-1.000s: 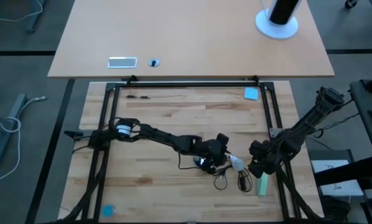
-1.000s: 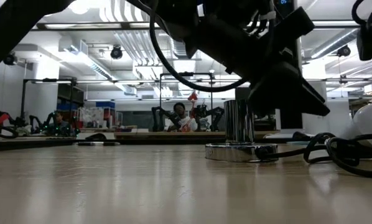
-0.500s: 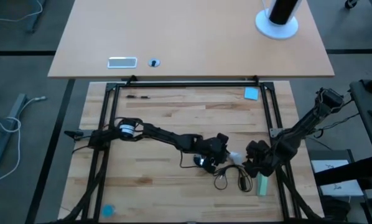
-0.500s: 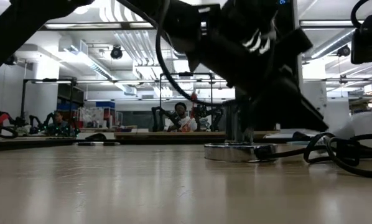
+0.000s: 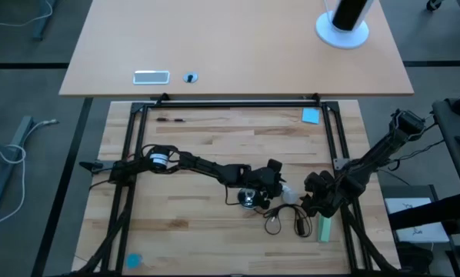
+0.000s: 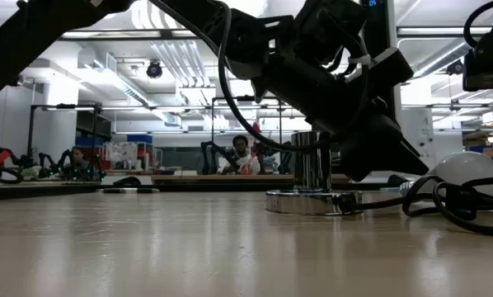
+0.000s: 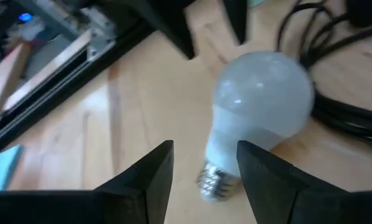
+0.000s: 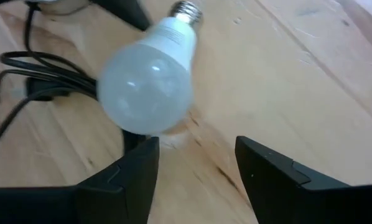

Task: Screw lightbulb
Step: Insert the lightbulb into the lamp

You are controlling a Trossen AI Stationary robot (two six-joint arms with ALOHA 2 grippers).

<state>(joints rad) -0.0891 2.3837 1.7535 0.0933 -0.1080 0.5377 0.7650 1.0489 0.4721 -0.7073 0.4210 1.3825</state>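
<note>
The white frosted lightbulb (image 5: 290, 196) lies on its side on the wooden table between my two grippers. Its silvery screw base (image 7: 216, 182) points at my left gripper (image 7: 204, 168). That gripper is open, with a finger on either side of the base, and I see no touch. My right gripper (image 8: 195, 168) is open just short of the bulb's round end (image 8: 145, 87), also apart from it. The round silver socket (image 5: 249, 198) stands flat on the table under my left arm. It shows in the low view (image 6: 308, 198), with the bulb (image 6: 471, 169) to its right.
The socket's black cord (image 5: 272, 221) and its plug (image 5: 301, 226) lie in loops just near of the bulb. A pale green block (image 5: 325, 228) lies near my right gripper. A blue pad (image 5: 311, 115) sits at the far right. People show in the room beyond the table.
My right gripper has gone toward the table's left, closer to the bulb's round end. My left gripper has shifted a little toward the far edge. The bulb has stayed lying on the table between them.
</note>
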